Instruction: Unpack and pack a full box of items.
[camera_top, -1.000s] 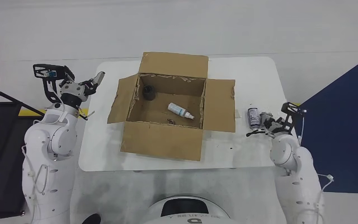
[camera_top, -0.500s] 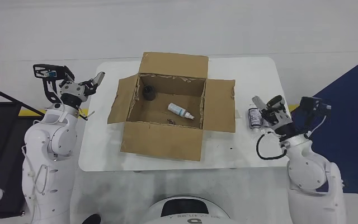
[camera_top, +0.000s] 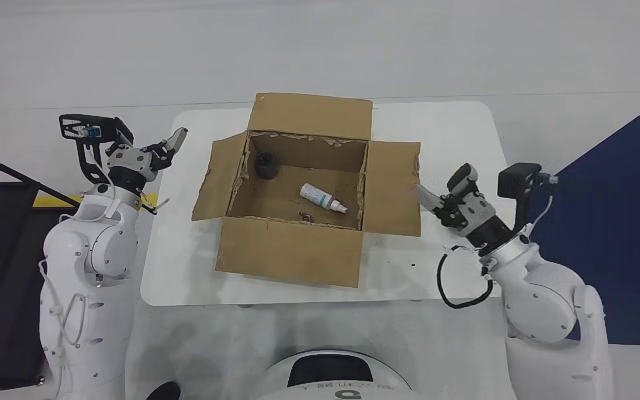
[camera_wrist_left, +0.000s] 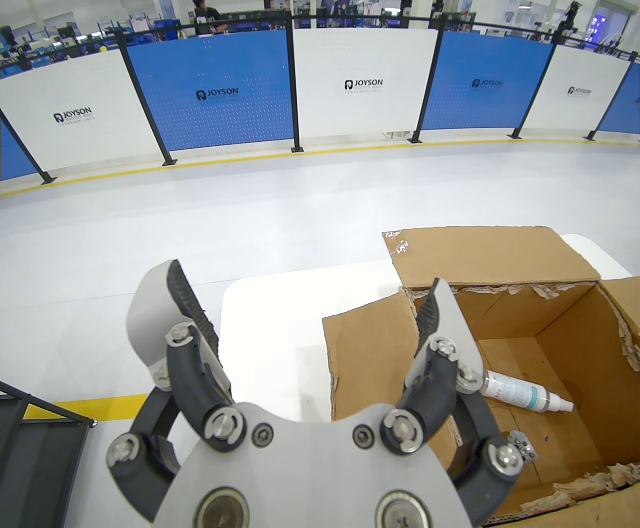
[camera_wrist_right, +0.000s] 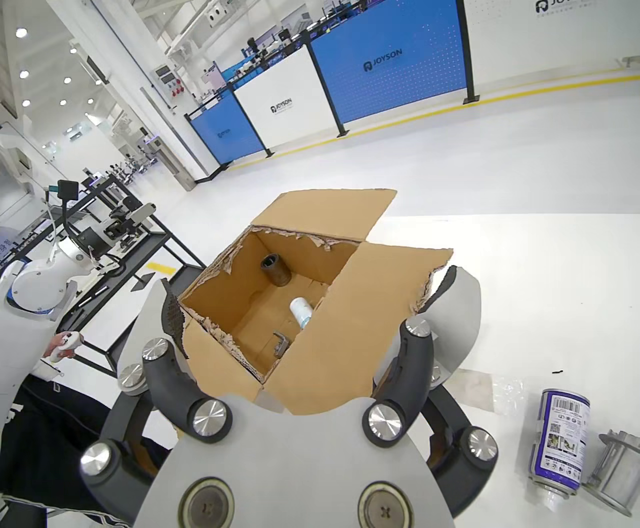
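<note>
The open cardboard box (camera_top: 290, 250) is seen from above in the middle of the white surface (camera_top: 450, 130), all four flaps folded outward. Three things are held in it: a dark cylindrical part (camera_top: 265, 165) in the far left corner, a white spray bottle (camera_top: 323, 198) lying on its side near the middle of the floor, and a small metal piece (camera_top: 305, 214) close to the near wall, too small from above for its shape to be made out. In the left wrist view the piece is shown as a little plate with holes, while one end of the bottle is cut off behind a finger. In the right wrist view the dark part's hollow bore is revealed, and all but one end of the bottle is hidden by the right flap. There, a purple-labelled can (camera_wrist_right: 560, 440) and a silvery metal part (camera_wrist_right: 612, 472) are shown lying side by side on the surface just beyond that flap; from above that patch is covered by the right tool (camera_top: 445, 185), which is released and empty. The left tool (camera_top: 170, 145) is likewise spread wide with nothing in it, held off the surface's left edge.
</note>
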